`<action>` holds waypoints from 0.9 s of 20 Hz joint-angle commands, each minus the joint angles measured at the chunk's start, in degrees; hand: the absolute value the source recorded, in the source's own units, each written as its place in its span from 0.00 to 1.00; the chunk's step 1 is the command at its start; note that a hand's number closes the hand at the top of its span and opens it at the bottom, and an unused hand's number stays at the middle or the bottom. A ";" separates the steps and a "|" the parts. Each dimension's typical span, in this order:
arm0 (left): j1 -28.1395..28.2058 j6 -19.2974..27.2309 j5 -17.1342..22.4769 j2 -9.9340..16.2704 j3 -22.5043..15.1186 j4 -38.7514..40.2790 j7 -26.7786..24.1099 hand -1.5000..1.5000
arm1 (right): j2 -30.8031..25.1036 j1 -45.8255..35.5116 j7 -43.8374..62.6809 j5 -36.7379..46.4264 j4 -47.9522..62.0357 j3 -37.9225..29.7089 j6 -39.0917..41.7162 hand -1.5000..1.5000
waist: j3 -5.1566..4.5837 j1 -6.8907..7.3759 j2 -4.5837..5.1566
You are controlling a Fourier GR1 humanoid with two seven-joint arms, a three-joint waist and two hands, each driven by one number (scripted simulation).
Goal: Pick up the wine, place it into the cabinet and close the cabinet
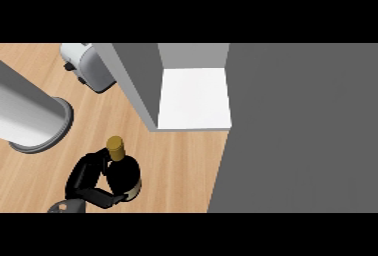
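Note:
The wine bottle [124, 172] is dark with a gold cap and stands on the wooden counter [181, 165] at the lower left. My left hand [87, 179] is curled round the bottle from its left side, fingers and thumb wrapping the body. Ahead and to the right is the open cabinet, showing its white shelf floor [196, 97]. A grey panel, the cabinet's side wall, stands at the opening's left edge. My right hand does not show.
A broad grey cabinet surface [295, 130] fills the right side of the view. A large grey cylinder [29, 117] stands at the left, and a white and grey appliance [88, 67] sits at the back left beside the cabinet's side wall.

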 commanded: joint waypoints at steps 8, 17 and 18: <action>6.62 0.21 3.14 -7.23 -3.89 -13.74 5.00 1.00 | -4.00 7.39 -0.81 3.63 -11.43 0.61 0.09 0.00 | 0.02 0.25 0.04; 10.06 8.12 6.61 -9.17 -14.46 -28.18 14.72 1.00 | -5.78 10.44 -3.85 3.70 -12.18 2.89 -1.43 0.00 | 0.02 -0.16 -0.02; 11.06 7.07 7.04 -9.18 -14.06 -30.98 16.88 1.00 | -6.02 7.91 -1.28 2.02 -13.12 -0.39 -1.23 0.00 | 0.00 0.23 0.02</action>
